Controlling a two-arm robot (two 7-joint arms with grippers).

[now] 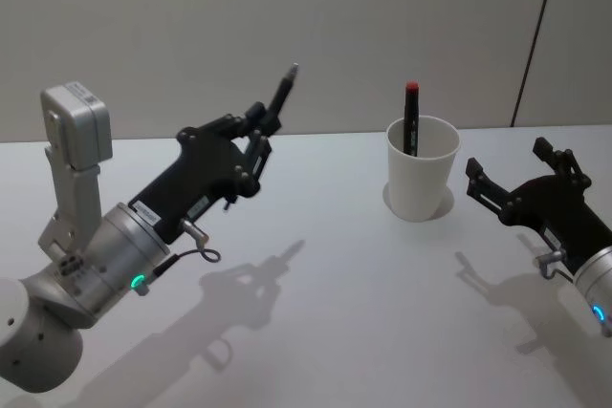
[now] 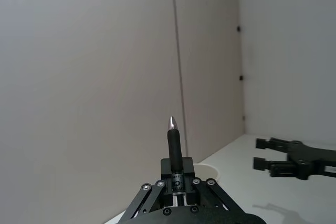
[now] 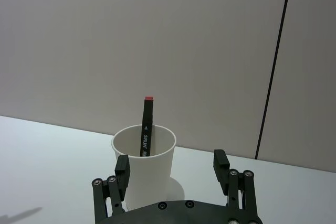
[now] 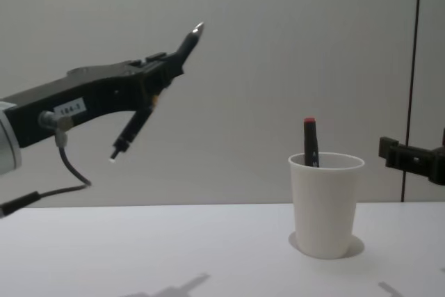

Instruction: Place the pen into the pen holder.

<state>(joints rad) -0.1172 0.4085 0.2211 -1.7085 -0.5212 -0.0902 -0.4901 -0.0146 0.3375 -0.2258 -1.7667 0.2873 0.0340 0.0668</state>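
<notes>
My left gripper (image 1: 260, 121) is shut on a black pen (image 1: 283, 88) with a silver tip, held up in the air well left of the pen holder. The pen points up and away in the left wrist view (image 2: 175, 148); in the chest view its lower end (image 4: 132, 130) hangs below the fingers (image 4: 156, 67). The pen holder (image 1: 421, 179) is a white paper cup standing upright on the table (image 4: 325, 206). A black marker with a red cap (image 1: 411, 117) leans inside it. My right gripper (image 1: 507, 161) hovers open just right of the cup, with the cup (image 3: 144, 169) straight in front of it.
The white table (image 1: 316, 265) stretches bare between the two arms and in front of the cup. A plain wall with a dark vertical seam (image 1: 535, 35) rises behind the table's far edge.
</notes>
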